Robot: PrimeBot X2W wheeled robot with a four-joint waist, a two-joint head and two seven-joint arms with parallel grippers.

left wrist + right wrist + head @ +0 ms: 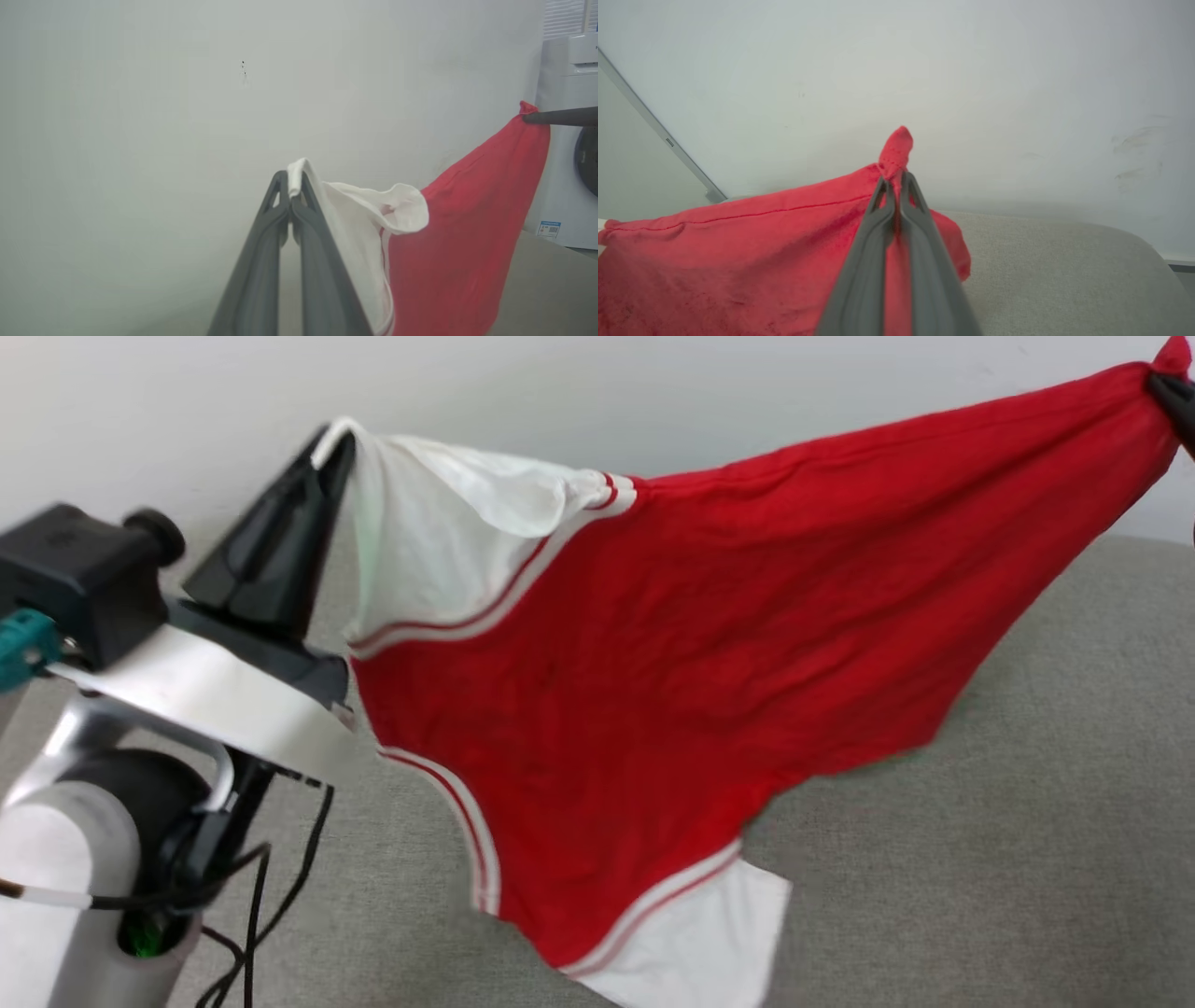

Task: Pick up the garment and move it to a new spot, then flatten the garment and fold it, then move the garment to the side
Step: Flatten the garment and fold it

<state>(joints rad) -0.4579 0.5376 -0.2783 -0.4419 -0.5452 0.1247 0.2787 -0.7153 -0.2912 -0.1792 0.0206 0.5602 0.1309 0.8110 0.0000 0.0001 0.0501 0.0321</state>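
Red jersey-style T-shirt with white short sleeves and red-white striped trim [653, 644] held aloft, stretched between both arms above grey fabric-covered counter [1027, 849]. Left gripper [334, 441] fingers pressed together, pinching white sleeve edge. Right gripper [1172, 387] fingers clamped on bunched red corner. Lower white sleeve hangs low; contact with counter unclear. Plain white wall [653, 392] behind.

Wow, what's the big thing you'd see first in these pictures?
A big red jersey T-shirt with white sleeves and striped trim hangs stretched across the middle, held up over the grey fabric surface. The left tool pinches a white sleeve at the upper left, and the right tool pinches a red corner at the top right.
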